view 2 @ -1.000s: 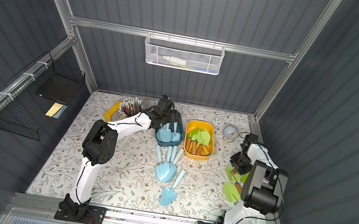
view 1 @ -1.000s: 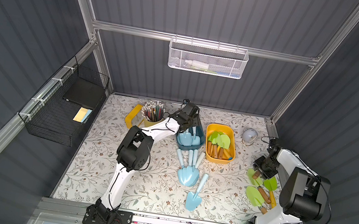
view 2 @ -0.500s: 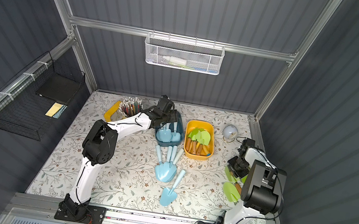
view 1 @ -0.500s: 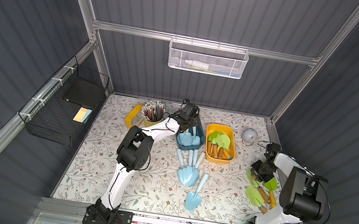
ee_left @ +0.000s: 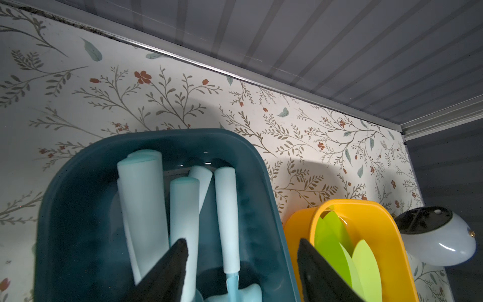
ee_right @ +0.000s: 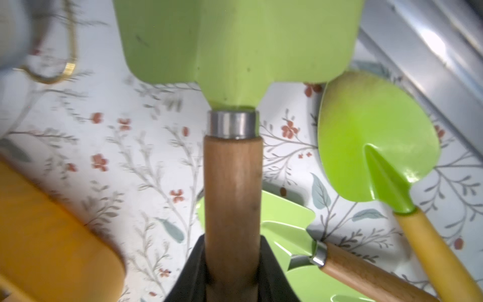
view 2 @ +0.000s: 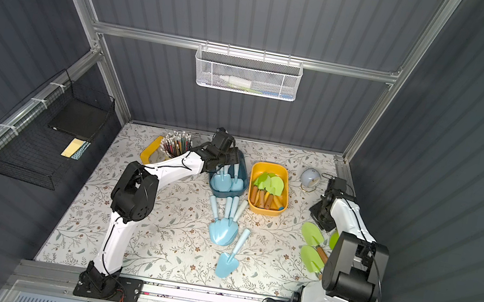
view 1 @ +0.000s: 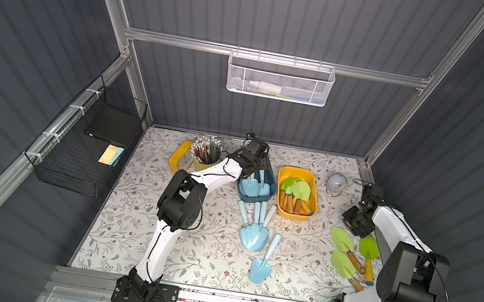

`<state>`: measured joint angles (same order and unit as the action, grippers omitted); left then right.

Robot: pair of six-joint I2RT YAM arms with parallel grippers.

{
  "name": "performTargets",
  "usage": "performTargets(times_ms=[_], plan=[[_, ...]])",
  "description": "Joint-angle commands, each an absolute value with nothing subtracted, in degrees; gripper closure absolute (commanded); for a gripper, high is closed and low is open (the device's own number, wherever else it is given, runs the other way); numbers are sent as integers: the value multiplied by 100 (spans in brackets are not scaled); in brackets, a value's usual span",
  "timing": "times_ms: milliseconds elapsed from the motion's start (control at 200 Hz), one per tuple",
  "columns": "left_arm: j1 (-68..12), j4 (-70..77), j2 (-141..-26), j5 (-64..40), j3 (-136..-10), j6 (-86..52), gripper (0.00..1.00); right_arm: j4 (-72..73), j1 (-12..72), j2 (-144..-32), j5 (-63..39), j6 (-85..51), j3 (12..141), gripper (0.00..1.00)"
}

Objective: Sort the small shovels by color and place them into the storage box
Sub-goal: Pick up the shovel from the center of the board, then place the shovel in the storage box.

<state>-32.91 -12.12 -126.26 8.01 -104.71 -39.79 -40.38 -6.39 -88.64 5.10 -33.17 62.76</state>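
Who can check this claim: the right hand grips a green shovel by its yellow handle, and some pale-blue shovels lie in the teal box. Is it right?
One detail is wrong: the handle is brown wood, not yellow, as the right wrist view shows. The right hand does grip the green shovel by it, and some pale-blue shovels lie in the teal box.
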Motion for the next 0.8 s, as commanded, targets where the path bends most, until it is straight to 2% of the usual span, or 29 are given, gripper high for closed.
performTargets(times_ms=[0, 145, 310, 540, 715, 795], plan=[[-3287, -1411, -12371, 869, -10676, -4075, 31, -4142, -31, -8652, 862, -3048, 6841, 100], [-3287, -1459, -12349, 852, -10681, -4120, 31, -4200, 898, -8801, 824, -2711, 7443, 100], [-3288, -1494, -12288, 877, -10596, -4159, 31, -4505, 1564, -9451, 93, -2284, 7945, 100], [-3296, -1554, -12134, 948, -10360, -4205, 31, -4577, 1841, -10101, -487, -2140, 7846, 99], [-3305, -1564, -12028, 955, -10181, -4246, 31, -4666, 1881, -10400, -312, -2135, 7748, 98], [-3335, -1605, -11997, 996, -10145, -4253, 31, -4676, 1881, -10432, -175, -2106, 7684, 94]])
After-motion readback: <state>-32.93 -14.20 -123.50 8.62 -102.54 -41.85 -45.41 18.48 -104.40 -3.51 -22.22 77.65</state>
